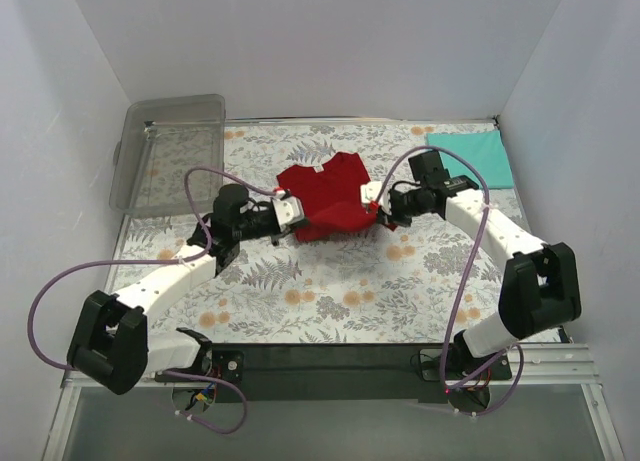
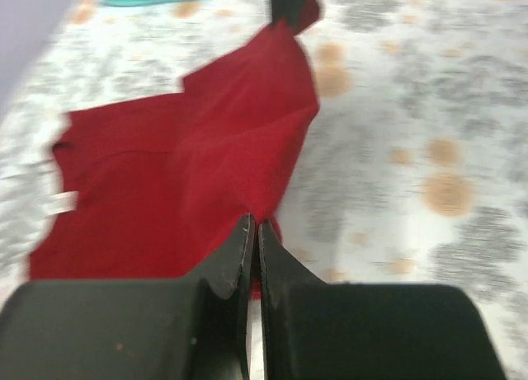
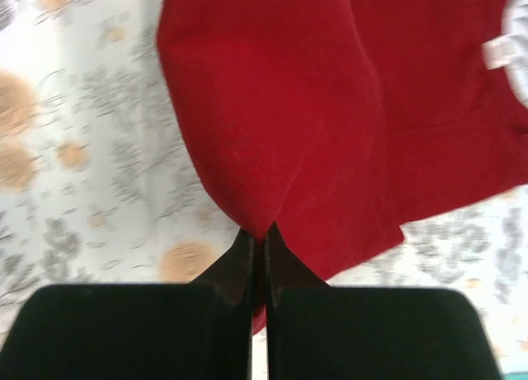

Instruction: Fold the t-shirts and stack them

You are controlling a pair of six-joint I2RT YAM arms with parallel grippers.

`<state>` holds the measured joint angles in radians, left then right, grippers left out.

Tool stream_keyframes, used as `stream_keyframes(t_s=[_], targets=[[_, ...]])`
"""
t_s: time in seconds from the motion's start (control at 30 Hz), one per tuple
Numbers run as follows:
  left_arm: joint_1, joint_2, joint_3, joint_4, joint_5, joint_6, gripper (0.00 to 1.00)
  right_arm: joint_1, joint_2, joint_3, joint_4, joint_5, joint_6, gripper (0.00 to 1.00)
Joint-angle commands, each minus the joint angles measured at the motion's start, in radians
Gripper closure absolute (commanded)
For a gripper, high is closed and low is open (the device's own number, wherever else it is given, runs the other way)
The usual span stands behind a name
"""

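The surface has a floral print, grey ferns and orange blobs all over. A clear bin sits at its far left corner, tipped up a bit against the wall.

The red shirt is roughly in the middle of the surface, a little toward the far side, mostly flat but lifted and rumpled along its near part. The teal shirt lies flat in the far right corner, well apart from the red one.

Both arms reach in from either side of the red shirt. The left end effector has its fingers pressed together on the near left edge of the red cloth, with a fold of it pinched between them. Same deal for the right end effector, clamped tight on a peak of red fabric at the shirt's right edge. The cloth is pulled into a ridge between the two pinch points.

A small white tag shows at the neck opening, kinda blurry.
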<state>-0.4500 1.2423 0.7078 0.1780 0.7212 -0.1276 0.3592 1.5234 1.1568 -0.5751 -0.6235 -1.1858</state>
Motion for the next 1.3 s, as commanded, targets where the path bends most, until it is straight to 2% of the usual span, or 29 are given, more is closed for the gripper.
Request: stream_keyframes(t_s=[0.0,0.1,0.3,0.73,0.8,0.83,0.87,0.93,0.97,1.13,1.27], targets=[[-0.132,-0.037,-0.047,-0.135,0.018,-0.030,1.00,-0.005,-0.080,-0.117,-0.054,-0.054,-0.103,0.99],[-0.254,-0.032,-0.065,-0.169,-0.049,-0.075,1.00,-0.003,-0.144,-0.224,-0.072,-0.068,-0.139,0.99],[-0.393,0.011,-0.102,-0.170,-0.210,-0.129,1.00,-0.002,-0.163,-0.380,-0.063,-0.024,-0.202,0.99],[-0.549,0.123,-0.134,-0.173,-0.427,-0.216,0.98,0.003,-0.117,-0.450,-0.029,0.005,-0.233,0.99],[-0.558,0.109,-0.140,-0.173,-0.457,-0.233,0.91,0.003,-0.126,-0.450,-0.031,0.007,-0.230,0.90],[-0.561,0.095,-0.143,-0.170,-0.466,-0.242,0.78,0.003,-0.127,-0.448,-0.032,0.007,-0.225,0.83],[-0.562,0.080,-0.146,-0.166,-0.473,-0.251,0.68,0.003,-0.132,-0.442,-0.034,0.008,-0.221,0.59],[-0.567,0.016,-0.162,-0.160,-0.497,-0.259,0.49,0.003,-0.152,-0.430,-0.040,0.018,-0.215,0.42],[-0.567,-0.009,-0.168,-0.160,-0.502,-0.265,0.45,0.000,-0.161,-0.416,-0.043,0.024,-0.204,0.36],[-0.578,-0.159,-0.202,-0.166,-0.528,-0.264,0.41,-0.058,-0.241,-0.399,-0.081,0.013,-0.256,0.34],[-0.604,-0.170,-0.215,-0.173,-0.542,-0.247,0.41,-0.138,-0.270,-0.414,-0.181,-0.024,-0.406,0.40]])
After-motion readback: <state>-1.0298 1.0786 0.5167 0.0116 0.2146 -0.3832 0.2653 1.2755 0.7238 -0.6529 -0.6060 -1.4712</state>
